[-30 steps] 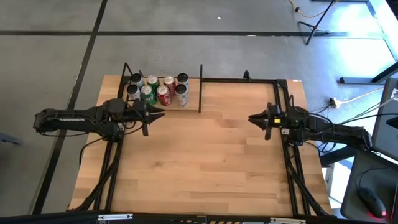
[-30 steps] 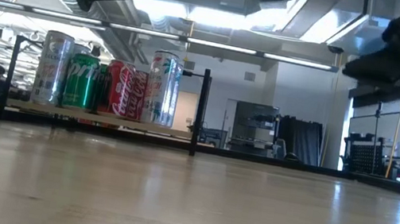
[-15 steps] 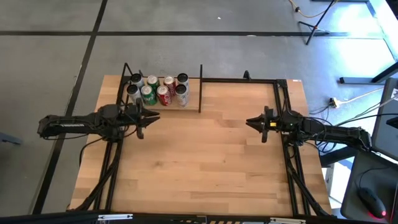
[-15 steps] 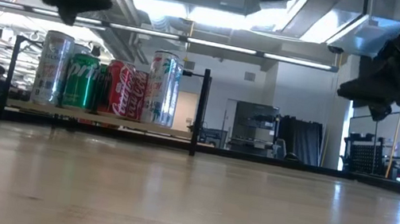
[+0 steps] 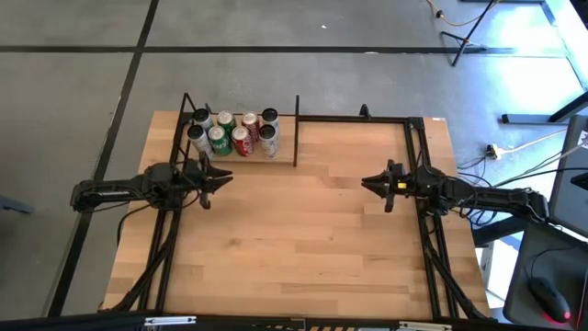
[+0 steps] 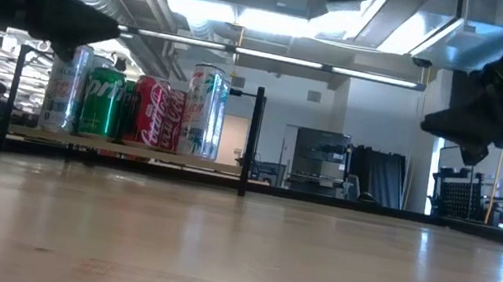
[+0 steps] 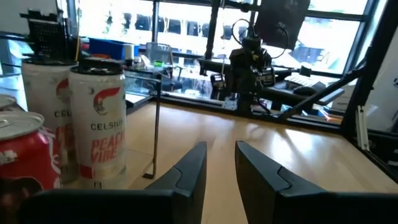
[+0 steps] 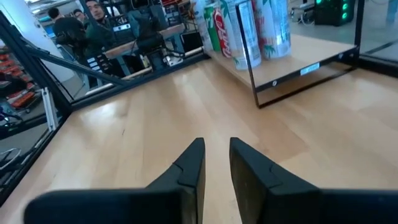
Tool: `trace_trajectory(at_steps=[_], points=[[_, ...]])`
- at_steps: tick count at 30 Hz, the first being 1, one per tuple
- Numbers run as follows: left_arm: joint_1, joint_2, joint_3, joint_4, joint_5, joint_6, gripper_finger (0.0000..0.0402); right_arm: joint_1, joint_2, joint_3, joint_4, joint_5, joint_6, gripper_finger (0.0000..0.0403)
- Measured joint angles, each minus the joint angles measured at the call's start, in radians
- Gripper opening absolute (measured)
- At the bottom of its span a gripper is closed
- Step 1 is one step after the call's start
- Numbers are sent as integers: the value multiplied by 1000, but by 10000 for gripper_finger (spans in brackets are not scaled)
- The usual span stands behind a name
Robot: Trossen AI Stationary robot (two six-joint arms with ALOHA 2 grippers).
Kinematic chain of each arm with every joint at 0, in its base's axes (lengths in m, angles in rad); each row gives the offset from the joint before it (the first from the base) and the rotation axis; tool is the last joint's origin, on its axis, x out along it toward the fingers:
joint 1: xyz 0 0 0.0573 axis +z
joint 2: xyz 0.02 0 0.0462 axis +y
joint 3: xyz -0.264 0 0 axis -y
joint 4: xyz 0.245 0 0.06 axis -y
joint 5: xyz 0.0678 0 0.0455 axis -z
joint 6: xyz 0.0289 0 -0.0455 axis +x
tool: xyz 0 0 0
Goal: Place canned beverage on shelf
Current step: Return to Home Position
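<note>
1. High view: eight cans [image 5: 242, 141] stand upright on the shelf [image 8: 305, 53], two rows of four, at the far-left corner of the surface [image 5: 303, 239]. They're packed close; the shelf's right end is bare.
2. Looks: red can [image 6: 156, 114] and green can [image 6: 102, 102] sit mid-row, and a white-pink can [image 7: 96, 124] is at the front. Labels are readable, none is tipped, and I see no dents.
3. Left claw [image 5: 223, 176] hovers just in front of the shelf, not touching it. It's clenched on nothing, with only a slit between the fingers.
4. Right claw [image 5: 364, 182] hovers over the surface's right side, well apart from the shelf. It's also clenched and empty.
5. My read of the step: placing looks finished and the return to home is in hand.
6. Next move calls for a plain pull-back of both arms to rest. The left one needs to keep off the shelf's black rods [image 6: 251, 141] and the front-row cans.
</note>
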Motion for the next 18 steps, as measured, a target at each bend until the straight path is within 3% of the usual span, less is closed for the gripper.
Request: trace_trajectory(at_steps=[11,18], points=[[0,5,0,-4,5,-55,76,-1,-20,0,-9,-8,-11,62],[0,4,0,-3,1,-37,76,-1,-152,0,-69,-43,-16,62]])
